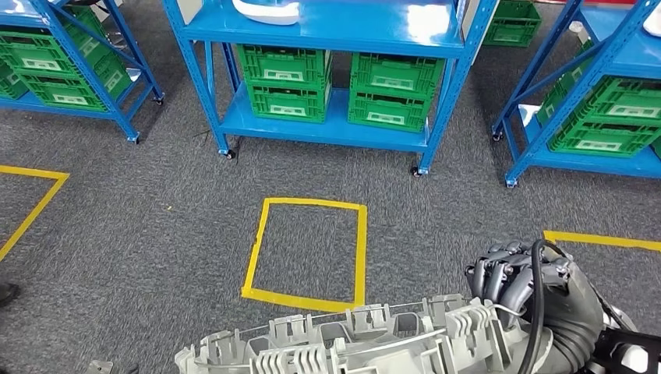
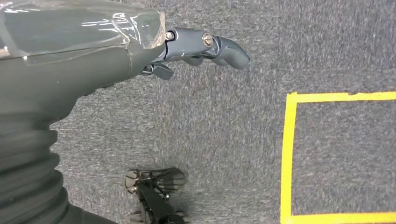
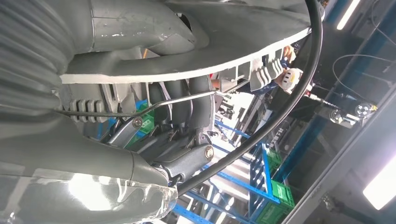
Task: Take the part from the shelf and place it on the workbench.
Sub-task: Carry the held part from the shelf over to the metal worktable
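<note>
Grey ribbed part [image 1: 343, 343] nearest, carried low over carpet, right hand [image 1: 518, 276] clenched on its end. Left hand [image 2: 205, 46] loose, holding nothing. Risk: one-ended grasp, long part could tilt, slip.

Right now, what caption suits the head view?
Right hand carries a grey ribbed part before blue shelves of green crates.

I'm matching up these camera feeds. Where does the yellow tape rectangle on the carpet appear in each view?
Head view: yellow tape rectangle on the carpet, centre, before the middle blue shelf.
Left wrist view: its corner along the right edge.
Right wrist view: not in it.
Shared landmark: the grey carpet in the head and left wrist views.
</note>
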